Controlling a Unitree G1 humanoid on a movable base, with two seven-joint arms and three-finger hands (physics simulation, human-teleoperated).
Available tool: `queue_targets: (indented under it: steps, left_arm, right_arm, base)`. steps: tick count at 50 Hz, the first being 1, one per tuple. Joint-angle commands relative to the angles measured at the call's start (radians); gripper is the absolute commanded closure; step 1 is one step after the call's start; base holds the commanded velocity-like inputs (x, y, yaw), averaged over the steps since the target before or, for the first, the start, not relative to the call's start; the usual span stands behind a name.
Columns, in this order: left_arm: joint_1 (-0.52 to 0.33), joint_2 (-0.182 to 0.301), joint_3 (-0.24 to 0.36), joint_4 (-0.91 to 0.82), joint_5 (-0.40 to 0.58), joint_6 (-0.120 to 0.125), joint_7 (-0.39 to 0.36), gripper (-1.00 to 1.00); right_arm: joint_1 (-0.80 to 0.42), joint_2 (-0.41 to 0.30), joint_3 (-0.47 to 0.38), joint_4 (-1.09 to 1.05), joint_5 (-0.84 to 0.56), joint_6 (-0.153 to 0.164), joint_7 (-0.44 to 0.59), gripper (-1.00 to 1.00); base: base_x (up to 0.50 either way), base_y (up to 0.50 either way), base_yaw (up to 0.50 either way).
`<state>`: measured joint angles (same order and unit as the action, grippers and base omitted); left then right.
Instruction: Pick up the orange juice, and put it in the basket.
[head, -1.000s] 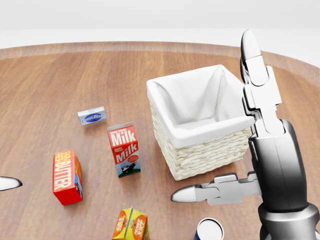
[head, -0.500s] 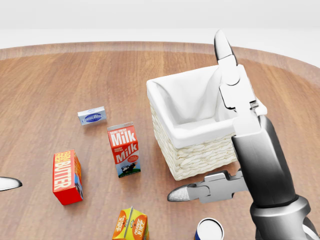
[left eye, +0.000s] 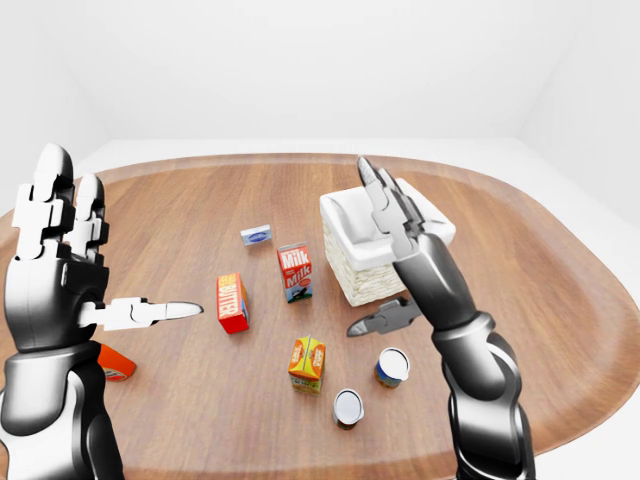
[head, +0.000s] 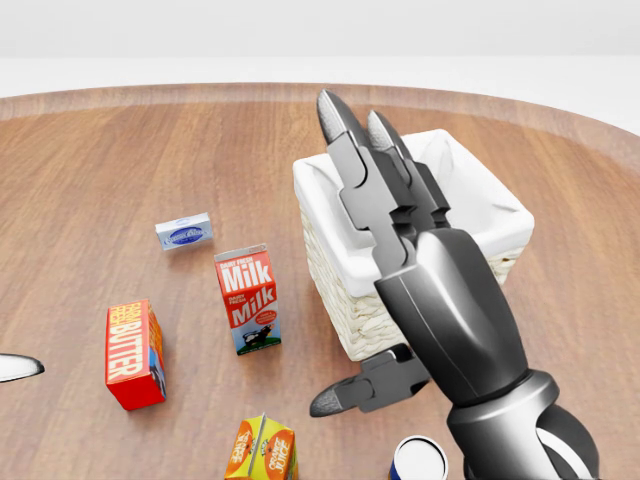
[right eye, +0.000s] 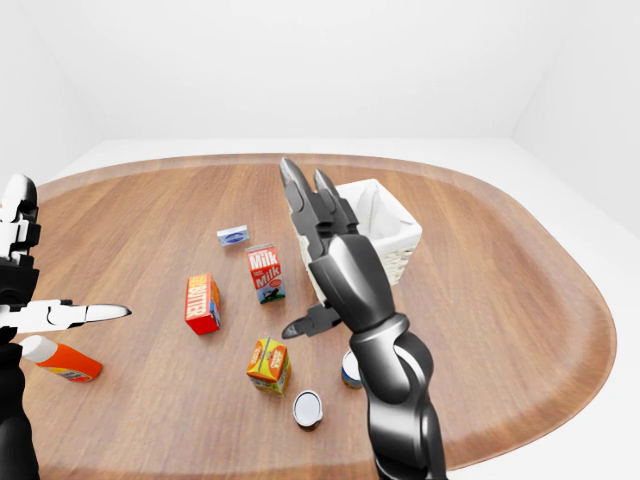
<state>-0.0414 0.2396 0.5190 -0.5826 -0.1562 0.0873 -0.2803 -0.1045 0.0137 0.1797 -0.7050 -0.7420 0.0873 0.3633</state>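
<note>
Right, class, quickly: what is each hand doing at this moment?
Left hand: open, fingers spread, holding nothing.
Right hand: open, fingers straight, holding nothing.

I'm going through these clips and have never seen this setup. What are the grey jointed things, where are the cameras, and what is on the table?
These are simulator renders from three cameras on a humanoid robot's head, looking out over its own arms. The grey jointed shapes are its hands: the left robot hand and the right robot hand, both raised with fingers spread and holding nothing. On the round wooden table stand a white-lined wicker basket, a milk carton, a butter box, a small blue-and-white packet, the orange juice carton, and two cans. An orange-and-white bottle lies at the left edge. The juice is untouched so far.
</note>
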Motion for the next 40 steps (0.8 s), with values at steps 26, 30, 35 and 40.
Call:
queue_targets:
  steps: [26, 30, 35, 40]
  left_arm:
    - [-0.007, -0.001, -0.014, 0.117, 0.03, 0.0, 0.015, -1.0]
    - [-0.007, -0.001, -0.015, 0.119, 0.03, 0.0, 0.015, -1.0]
    - [-0.008, -0.001, -0.017, 0.124, 0.031, 0.0, 0.016, -1.0]
    - [-0.007, -0.001, -0.017, 0.124, 0.031, 0.0, 0.016, -1.0]
  right_arm:
    - [0.018, 0.06, 0.125, 0.118, -0.209, 0.0, 0.148, -1.0]
    - [0.026, 0.062, 0.134, 0.119, -0.214, 0.0, 0.149, -1.0]
    - [0.043, 0.065, 0.157, 0.125, -0.222, 0.0, 0.143, -1.0]
    - [0.053, 0.065, 0.169, 0.125, -0.225, 0.0, 0.141, -1.0]
  base:
    - [0.0, 0.0, 0.0]
    - [0.0, 0.0, 0.0]
    - [0.0, 0.0, 0.0]
    - [0.0, 0.0, 0.0]
